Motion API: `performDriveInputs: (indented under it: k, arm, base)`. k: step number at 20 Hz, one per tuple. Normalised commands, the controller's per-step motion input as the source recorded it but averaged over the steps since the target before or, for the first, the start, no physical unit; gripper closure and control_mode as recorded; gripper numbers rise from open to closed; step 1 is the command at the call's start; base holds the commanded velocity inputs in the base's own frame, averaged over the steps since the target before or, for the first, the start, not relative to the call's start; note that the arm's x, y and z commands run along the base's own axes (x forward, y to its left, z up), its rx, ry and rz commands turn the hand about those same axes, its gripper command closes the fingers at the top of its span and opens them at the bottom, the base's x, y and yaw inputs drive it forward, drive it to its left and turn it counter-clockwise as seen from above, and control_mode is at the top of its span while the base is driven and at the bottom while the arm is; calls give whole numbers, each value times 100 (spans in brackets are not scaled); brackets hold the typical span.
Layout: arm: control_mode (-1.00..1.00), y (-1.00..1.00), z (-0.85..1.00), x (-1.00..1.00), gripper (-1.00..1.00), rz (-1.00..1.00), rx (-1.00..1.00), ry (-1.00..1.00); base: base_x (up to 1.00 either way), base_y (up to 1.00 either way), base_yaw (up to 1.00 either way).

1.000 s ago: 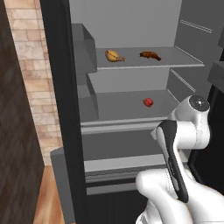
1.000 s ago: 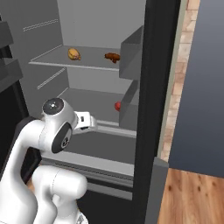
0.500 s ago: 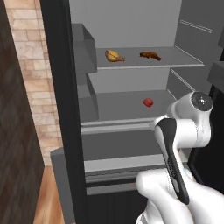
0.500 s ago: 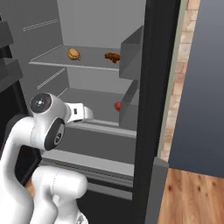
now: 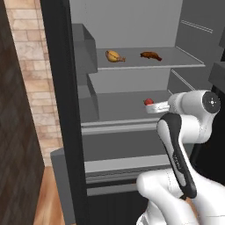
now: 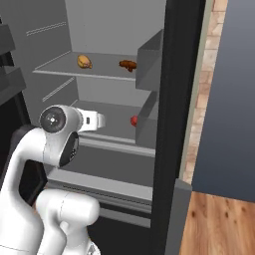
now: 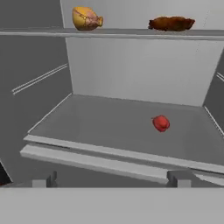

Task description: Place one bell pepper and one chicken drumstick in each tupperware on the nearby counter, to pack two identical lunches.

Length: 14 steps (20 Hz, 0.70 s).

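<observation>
**A:** While we hang in front of the open fridge (image 5: 132, 26), where does our first target sit?

**B:** One bell pepper (image 7: 161, 123) lies alone on the middle shelf (image 7: 100, 122), toward its right side and about halfway back. Both chicken drumsticks are on the shelf above: the plump golden-tan drumstick (image 7: 86, 19) to the left, the darker reddish-brown drumstick (image 7: 171, 23) to the right, well apart from each other.

**A:** And our tool (image 7: 113, 178)?

**B:** Spread wide with nothing between the fingers, and short of the shelf's near lip. From the left base camera the bell pepper (image 5: 148, 102) shows just beyond the end of the arm.

**A:** So we judge the step in hand to be reaching in for that pepper. How do we do it well?

**B:** We should shift a little right so the pepper sits centred between the fingertips, then go forward and low enough to clear the upper shelf (image 7: 131, 33). It is round and glossy, so we think it could roll or slip if one finger touches first; both should meet it together, around its widest part.

**A:** Anything to avoid?

**B:** The raised front lip of the shelf, we reckon, and the fridge's side walls. Lift straight up a little before drawing back, so the pepper does not drag on the edge
</observation>
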Motion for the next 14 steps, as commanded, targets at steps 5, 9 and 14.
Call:
performDriveInputs:
  k: [5, 9, 14]
  arm:
    - [-100, 16, 52, 23, -100, -4, 9, -7]
    - [-100, 26, 55, 24, -100, -5, -9, 7]
    - [-100, 1, 82, 5, -100, 0, -9, 9]
  base:
    - [0, 0, 0]
    - [0, 0, 0]
    - [0, 0, 0]
